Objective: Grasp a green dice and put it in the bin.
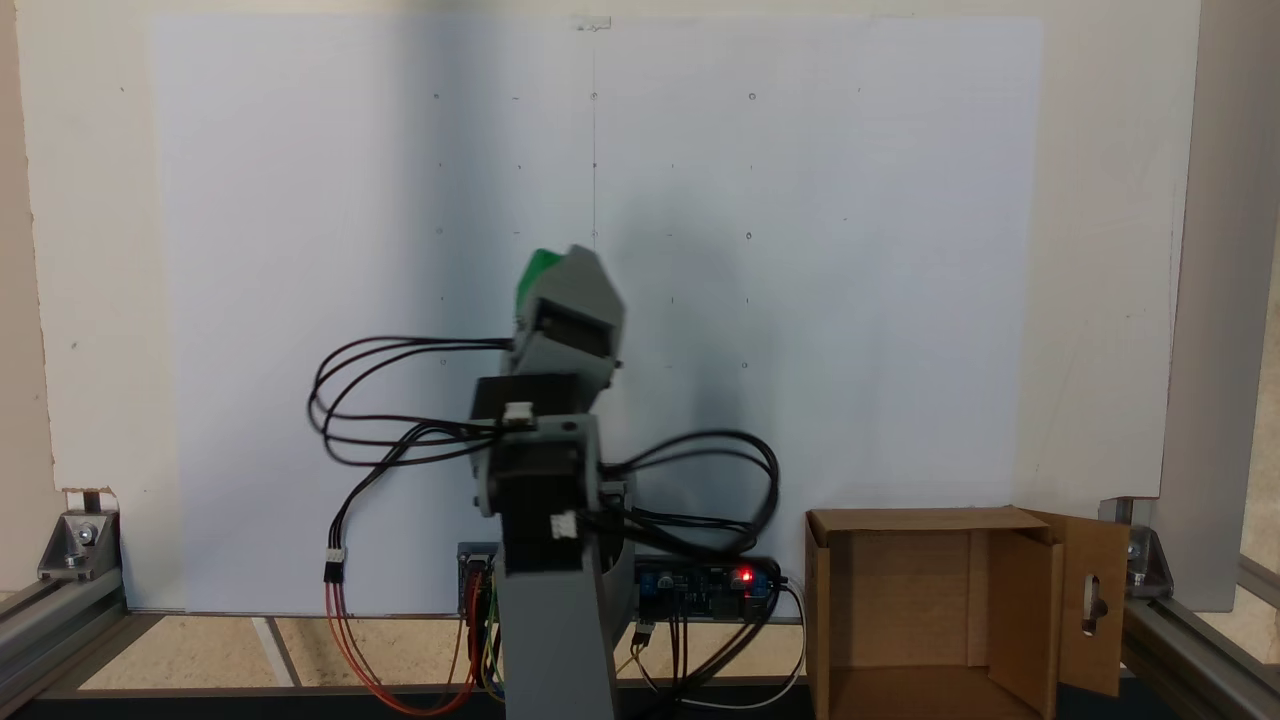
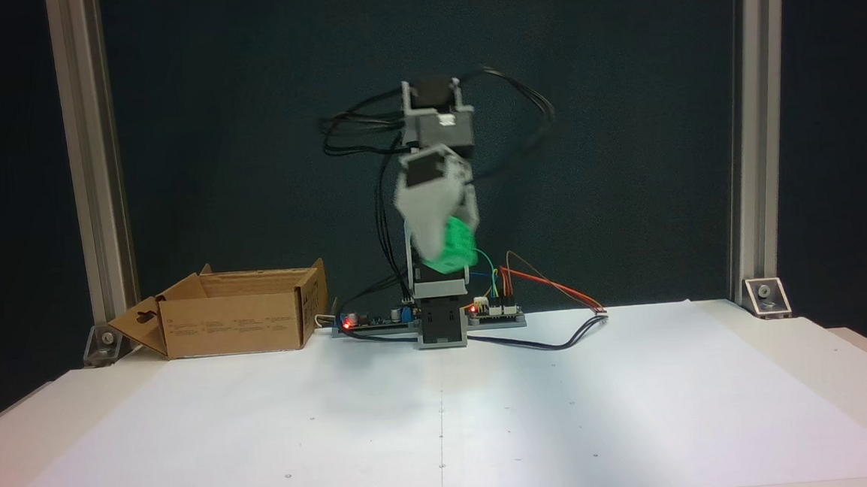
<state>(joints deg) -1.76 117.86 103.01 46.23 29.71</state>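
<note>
Green dice (image 2: 452, 250) sits pinched in the claw (image 2: 445, 254), held mid-air at frame centre in a fixed view, well above the white worktop (image 2: 443, 408); claw closed on it, pic blurred w/ motion. Cardboard bin (image 2: 235, 316) stands mid-left in that view, lower than the claw, well apart. In a fixed view from behind, dice (image 1: 535, 275) peeks out centre frame, bin (image 1: 940, 610) at lower right. Judgement: next move needs a sideways swing twd bin, then release over its open top.

Claw (image 2: 445, 254) blurred; green dice (image 1: 538, 272) mostly hidden; bin (image 1: 1010, 620) cut off below.
</note>
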